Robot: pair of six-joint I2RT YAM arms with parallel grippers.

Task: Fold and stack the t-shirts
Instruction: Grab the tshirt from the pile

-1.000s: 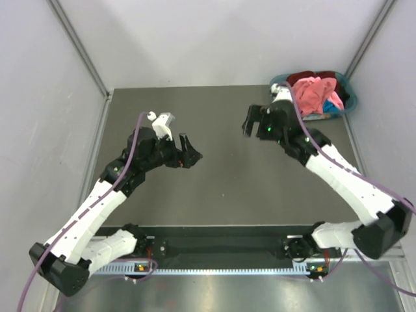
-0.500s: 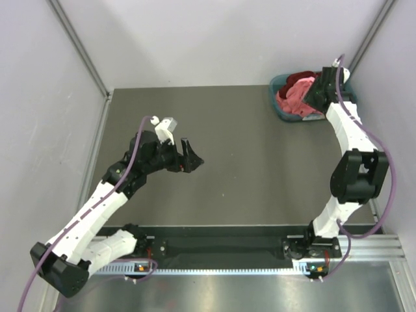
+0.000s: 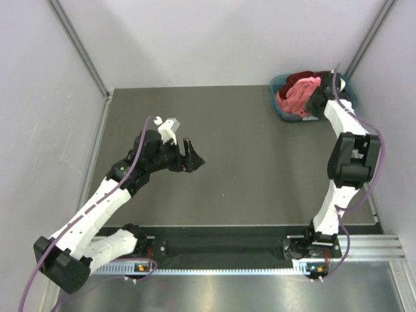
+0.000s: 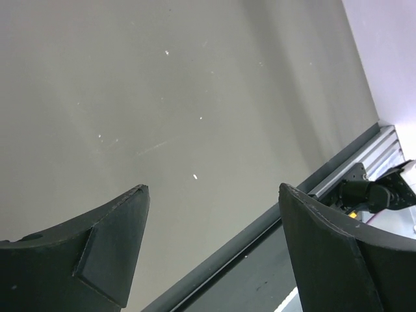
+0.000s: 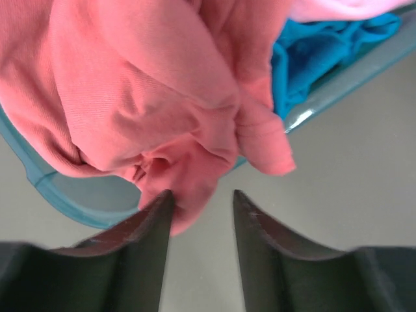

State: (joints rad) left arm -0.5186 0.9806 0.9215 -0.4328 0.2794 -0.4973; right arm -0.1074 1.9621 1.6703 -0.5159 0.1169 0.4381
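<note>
A pile of t-shirts lies in the teal basket at the table's back right: a salmon-red one on top and a dark maroon one behind. In the right wrist view the salmon-red shirt hangs over the basket rim, with a bright blue shirt beside it. My right gripper is at the basket; its jaws stand apart, with a hanging fold of the salmon-red shirt touching the left finger. My left gripper is open and empty above the bare table.
The dark table is walled by grey panels on the left, back and right. The arm bases and a metal rail run along the near edge, also in the left wrist view.
My right arm has swung from the table's middle back to the basket and lowered its gripper to the salmon-red shirt. The left arm has barely moved.
</note>
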